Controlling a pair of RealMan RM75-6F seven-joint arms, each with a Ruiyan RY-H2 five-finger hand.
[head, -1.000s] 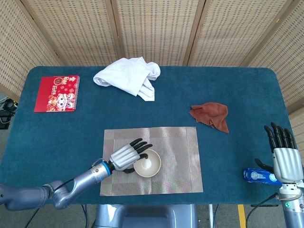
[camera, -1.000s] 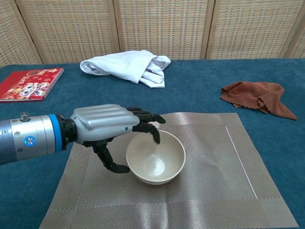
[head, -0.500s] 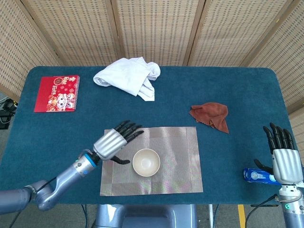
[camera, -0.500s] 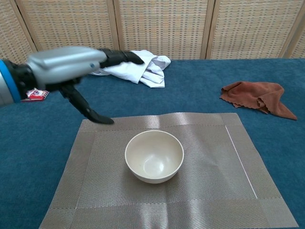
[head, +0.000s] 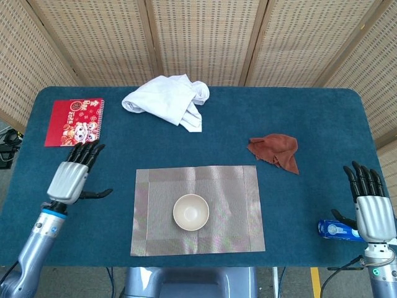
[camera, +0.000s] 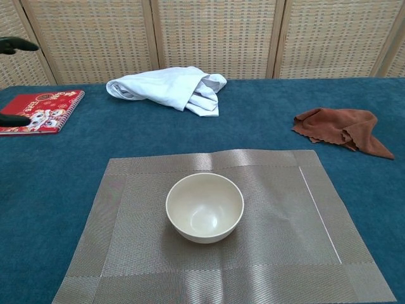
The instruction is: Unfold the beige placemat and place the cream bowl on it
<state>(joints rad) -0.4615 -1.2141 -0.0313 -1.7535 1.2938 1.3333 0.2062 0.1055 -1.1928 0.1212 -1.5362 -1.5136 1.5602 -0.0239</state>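
The beige placemat (head: 232, 208) (camera: 285, 221) lies flat and unfolded near the table's front edge. The cream bowl (head: 191, 212) (camera: 204, 206) stands upright on it, left of its middle. My left hand (head: 72, 177) hovers well to the left of the mat, fingers spread, holding nothing; in the chest view only its dark fingertips (camera: 14, 45) show at the left edge. My right hand (head: 371, 208) stands at the table's front right corner, fingers apart and empty.
A crumpled white cloth (head: 167, 100) (camera: 168, 87) lies at the back. A red booklet (head: 75, 121) (camera: 38, 111) sits at the back left, a brown rag (head: 275, 150) (camera: 342, 126) right of the mat. A blue object (head: 336, 230) lies beside my right hand.
My left hand let go of the bowl, lifted off the mat and swung far to the left. The bowl stays on the mat. My right hand barely moved.
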